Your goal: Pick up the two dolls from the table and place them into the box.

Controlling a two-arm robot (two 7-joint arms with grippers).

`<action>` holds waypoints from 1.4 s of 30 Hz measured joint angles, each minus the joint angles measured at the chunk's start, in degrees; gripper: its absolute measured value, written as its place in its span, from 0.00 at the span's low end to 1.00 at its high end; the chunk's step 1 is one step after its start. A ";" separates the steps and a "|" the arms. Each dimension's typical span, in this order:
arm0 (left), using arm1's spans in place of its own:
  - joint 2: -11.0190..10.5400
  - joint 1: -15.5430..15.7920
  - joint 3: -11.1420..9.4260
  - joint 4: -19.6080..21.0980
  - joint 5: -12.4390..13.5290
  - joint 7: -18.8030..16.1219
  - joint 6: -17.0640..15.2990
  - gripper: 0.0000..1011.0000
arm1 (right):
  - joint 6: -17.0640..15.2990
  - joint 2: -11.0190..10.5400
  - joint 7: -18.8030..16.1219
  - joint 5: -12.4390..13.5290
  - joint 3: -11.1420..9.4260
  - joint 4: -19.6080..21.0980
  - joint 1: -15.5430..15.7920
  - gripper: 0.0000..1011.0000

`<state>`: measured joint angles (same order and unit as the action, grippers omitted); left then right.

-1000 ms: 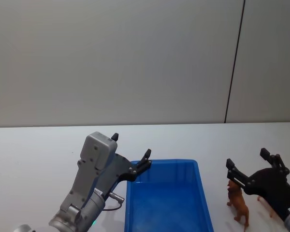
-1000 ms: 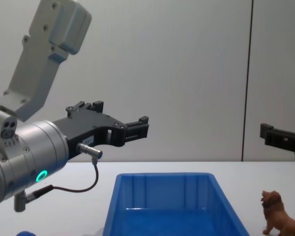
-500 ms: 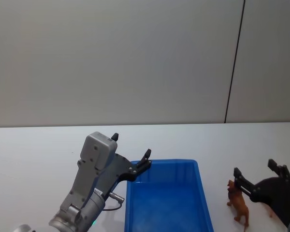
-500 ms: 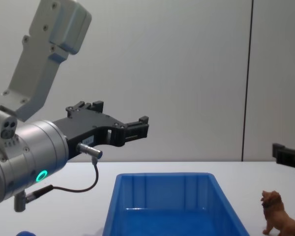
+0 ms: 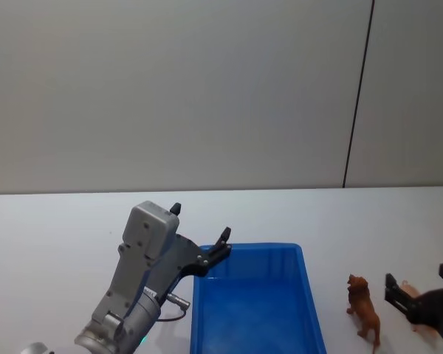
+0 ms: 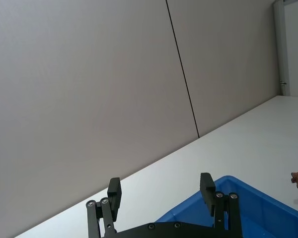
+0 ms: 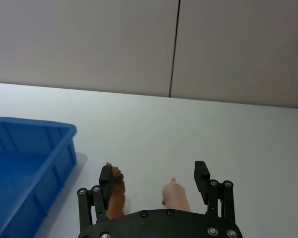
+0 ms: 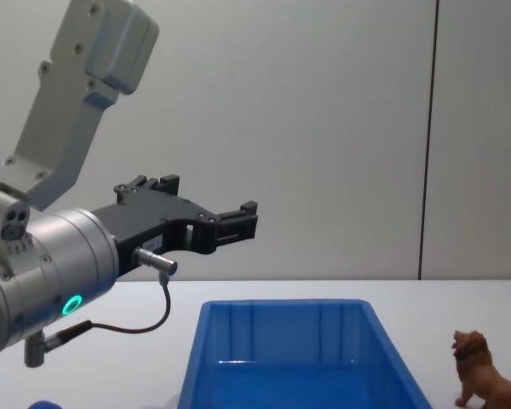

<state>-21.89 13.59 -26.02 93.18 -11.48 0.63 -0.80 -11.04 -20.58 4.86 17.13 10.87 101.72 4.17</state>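
Quick status from us. Both dolls are on the white worktop, off to the right of the blue box. The brown lion doll stands upright just beside the box's right wall but apart from it, with its head at the end farther from the robot. The pale pink pig doll is right next to the lion on its right. We can't tell if the two are touching.

The right end effector is down low at the right edge of the worktop, right by the dolls, released and gripping nothing. In the right wrist view the pig sits in the gap between the two fingers, closer to one of them. The lion is partly hidden behind the other finger. We can't tell whether either finger touches a doll. In the head view most of the pig is hidden behind that end effector, with just a bit of pink peeking out.

The left end effector hangs in the air over the box's far left corner, above the rim. It's released too, fingers wide apart with nothing between them. The chest view shows the left arm coming in large from the left, with a green ring light lit on it and a thin cable looping underneath. Behind everything is a plain grey wall with one dark vertical seam.
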 joint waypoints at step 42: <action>0.00 0.00 0.00 0.00 0.00 0.00 0.00 0.99 | 3.31 1.93 -5.66 0.72 -1.06 -16.72 -4.26 0.72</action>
<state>-21.89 13.59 -26.02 93.18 -11.48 0.63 -0.80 -7.73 -18.65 -0.80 17.85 9.81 85.00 -0.10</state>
